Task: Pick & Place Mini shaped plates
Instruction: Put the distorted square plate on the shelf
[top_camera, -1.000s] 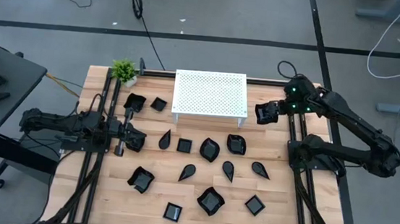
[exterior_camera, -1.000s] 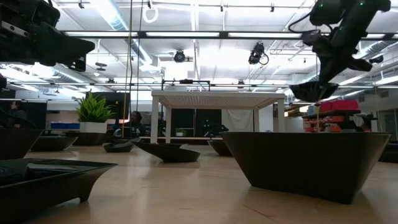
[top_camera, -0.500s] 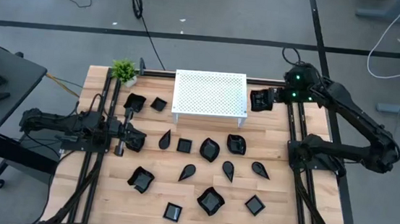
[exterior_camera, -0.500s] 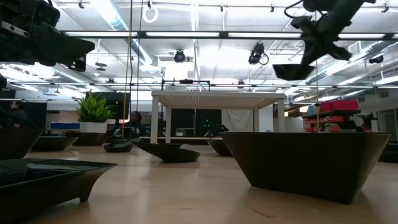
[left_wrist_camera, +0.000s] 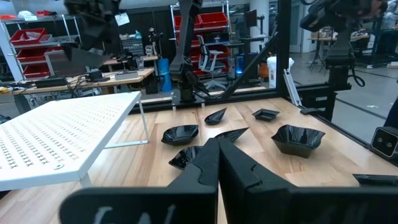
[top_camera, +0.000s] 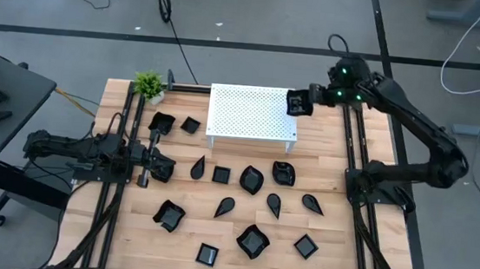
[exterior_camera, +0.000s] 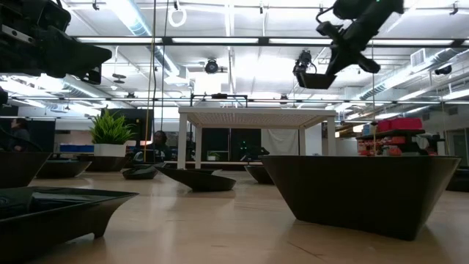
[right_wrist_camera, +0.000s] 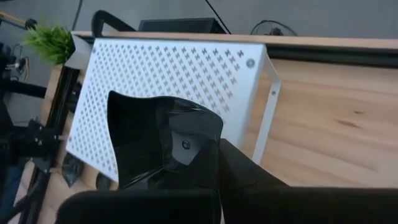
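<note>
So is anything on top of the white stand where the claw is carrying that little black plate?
Nothing visible is. The right claw is shut on the black plate, up in the air at the edge of the white perforated stand. The stand's top looks bare, so nothing visible blocks a spot for the plate.

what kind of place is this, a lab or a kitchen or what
Most likely a robotics lab or workshop. Red parts bins line the shelves, workbenches with office chairs stand behind the wooden table, and cables trail over the grey floor.
</note>
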Action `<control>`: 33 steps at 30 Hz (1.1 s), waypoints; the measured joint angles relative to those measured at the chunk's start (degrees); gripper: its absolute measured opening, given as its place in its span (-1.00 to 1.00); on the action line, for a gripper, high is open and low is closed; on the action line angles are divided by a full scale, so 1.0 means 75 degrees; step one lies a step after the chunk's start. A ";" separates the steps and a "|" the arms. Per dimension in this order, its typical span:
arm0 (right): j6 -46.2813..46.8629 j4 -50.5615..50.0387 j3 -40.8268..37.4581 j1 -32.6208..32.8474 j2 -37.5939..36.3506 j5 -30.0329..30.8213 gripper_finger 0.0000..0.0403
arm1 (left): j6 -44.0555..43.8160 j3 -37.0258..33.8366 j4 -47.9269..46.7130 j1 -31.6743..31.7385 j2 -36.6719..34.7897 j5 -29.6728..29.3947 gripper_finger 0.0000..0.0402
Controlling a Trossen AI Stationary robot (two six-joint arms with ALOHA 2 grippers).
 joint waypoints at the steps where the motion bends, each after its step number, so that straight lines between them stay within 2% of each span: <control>1: 0.0004 0.0024 0.0128 -0.0036 0.0149 0.0002 -1.00 | 0.0000 0.0000 0.0000 -0.0001 0.0000 0.0000 -0.99; 8: 0.0405 0.0157 0.0858 -0.0236 0.1182 -0.0471 -1.00 | 0.0000 0.0002 0.0000 0.0000 0.0002 0.0000 -0.99; 17: 0.0876 0.0418 0.1186 -0.0402 0.2233 -0.1003 -1.00 | 0.0000 0.0001 0.0000 0.0000 0.0001 0.0000 -0.99; 24: 0.1123 0.0846 0.1219 -0.0571 0.2700 -0.1444 -1.00 | 0.0000 0.0002 0.0000 -0.0001 0.0000 -0.0002 -0.99; 33: 0.1007 0.0808 0.1222 -0.0585 0.3097 -0.1535 -1.00 | 0.0000 0.0002 0.0000 0.0000 0.0000 0.0000 -0.99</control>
